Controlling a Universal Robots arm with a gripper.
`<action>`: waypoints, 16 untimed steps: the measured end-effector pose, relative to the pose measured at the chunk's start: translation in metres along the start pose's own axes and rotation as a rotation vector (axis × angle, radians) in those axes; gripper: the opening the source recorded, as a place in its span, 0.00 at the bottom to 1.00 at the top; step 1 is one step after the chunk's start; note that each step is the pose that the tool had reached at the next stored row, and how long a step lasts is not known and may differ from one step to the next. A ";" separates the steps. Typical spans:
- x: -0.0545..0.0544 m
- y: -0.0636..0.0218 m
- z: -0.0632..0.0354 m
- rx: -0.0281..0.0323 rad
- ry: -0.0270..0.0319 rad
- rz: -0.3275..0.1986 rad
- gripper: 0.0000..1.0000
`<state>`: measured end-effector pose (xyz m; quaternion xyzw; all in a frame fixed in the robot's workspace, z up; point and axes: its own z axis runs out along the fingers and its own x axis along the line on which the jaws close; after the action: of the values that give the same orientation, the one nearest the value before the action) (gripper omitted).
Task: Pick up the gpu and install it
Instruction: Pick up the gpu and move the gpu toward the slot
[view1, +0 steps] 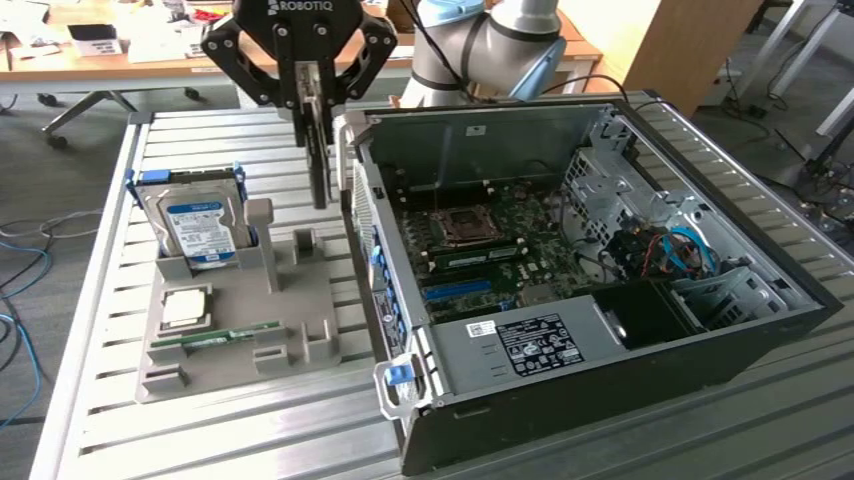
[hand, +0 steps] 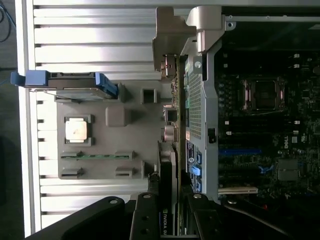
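The gpu (view1: 318, 160) is a thin dark card hanging edge-on and upright from my gripper (view1: 311, 100), which is shut on its top edge. It hovers above the grey holder tray (view1: 227, 380), just outside the open computer case's (view1: 534, 345) near wall. In the wrist view the gpu (hand: 172, 150) runs as a narrow strip away from my gripper (hand: 170, 202), alongside the perforated case wall (hand: 197, 110). The motherboard (view1: 494, 250) with its blue slot (view1: 461, 290) lies open inside the case.
On the holder tray stand a hard drive (view1: 200, 225) with a blue label, a processor chip (view1: 184, 308) and a green memory stick (view1: 214, 338). Blue cables (view1: 687, 250) sit inside the case. The slatted metal table (view1: 227, 430) ends close to the tray's far side.
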<state>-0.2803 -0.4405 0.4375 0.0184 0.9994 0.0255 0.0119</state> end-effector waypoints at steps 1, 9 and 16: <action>-0.002 0.0000 0.0001 -0.0007 0.0000 0.000 0.27; -0.024 0.0008 0.0006 -0.0066 0.0002 0.000 0.27; -0.038 0.0014 0.0010 -0.0086 0.0003 0.000 0.27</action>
<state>-0.2418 -0.4405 0.4374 0.0184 0.9993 0.0298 0.0118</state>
